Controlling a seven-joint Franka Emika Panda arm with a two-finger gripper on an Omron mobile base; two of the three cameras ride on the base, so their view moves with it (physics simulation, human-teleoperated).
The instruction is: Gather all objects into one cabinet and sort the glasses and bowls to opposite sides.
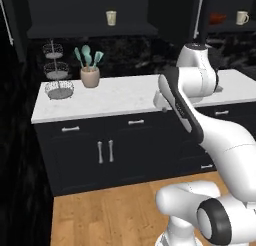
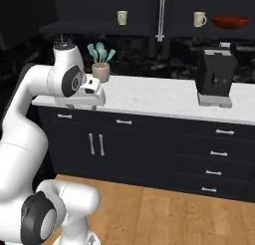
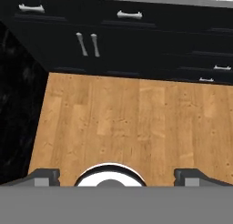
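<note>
Hand view: the camera looks down past the gripper (image 3: 116, 175) onto the wood floor (image 3: 132, 123); the two dark fingers (image 3: 45, 175) stand spread wide apart at the bottom corners, nothing between them. Beyond the floor, black base cabinets with short silver handles.

Left base view: the arm (image 1: 200, 120) rises from the lower right, bends at the elbow and folds back over itself, with the wrist section in front of the white surface (image 1: 125, 95). In the right base view the hand hangs just before the surface's front edge, pointing down.

No readable writing or labels on anything.

On the surface: a tan pot of teal utensils (image 2: 100, 69) near the back wall, a tiered wire stand (image 1: 57, 75) at its left end, and a black coffee machine (image 2: 215, 79) to the right.

Farthest, on the upper shelf level: one cream mug (image 2: 122, 17) upright left of the long vertical bar handle (image 2: 161, 15) of the wall cabinet (image 2: 164, 12). Right of that handle, a second cream mug (image 2: 199, 19) upright with its loop handle turned right, toward the red-brown bowl (image 2: 230, 22) just beside it. The bowl sits rim up, long axis along the shelf.
</note>
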